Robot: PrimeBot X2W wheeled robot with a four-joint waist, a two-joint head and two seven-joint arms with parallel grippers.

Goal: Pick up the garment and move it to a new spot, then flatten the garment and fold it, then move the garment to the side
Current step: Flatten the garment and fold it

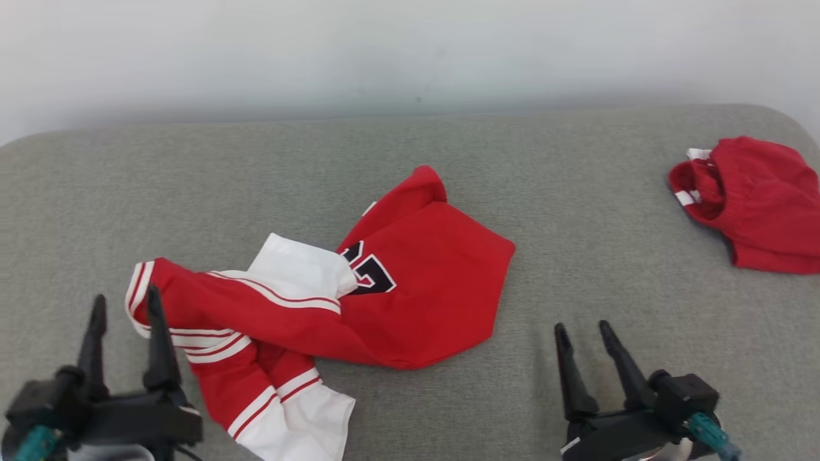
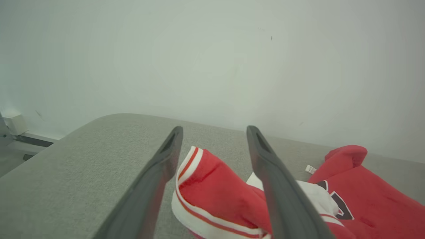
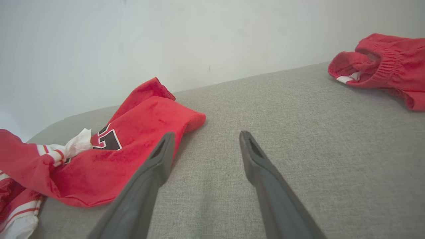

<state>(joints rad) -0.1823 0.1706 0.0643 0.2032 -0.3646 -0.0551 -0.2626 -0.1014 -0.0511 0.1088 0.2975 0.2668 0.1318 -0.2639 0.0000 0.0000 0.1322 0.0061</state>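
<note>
In the head view you have the garment [image 1: 410,282] lying crumpled on the grey padded surface [image 1: 576,192], centre to lower left of the frame, with the black number partly covered by a white sleeve. Your left gripper [image 1: 126,296] sits at the lower left with its fingers spread wide and nothing clamped; one fingertip overlaps the striped cuff. Your right gripper [image 1: 583,325] is at the lower right, fingers apart over bare fabric, empty. A smaller red garment [image 1: 762,198] lies at the upper right edge.

In the left wrist view, the striped cuff of the garment [image 2: 212,186] lies between the two parted fingers, not pinched. A small white label [image 2: 310,169] shows at centre right.

In the right wrist view, the fingers stand apart over bare surface. The garment [image 3: 132,146] is on the left of the frame, just beside one finger, and the smaller red garment [image 3: 382,63] is at the upper right.
</note>
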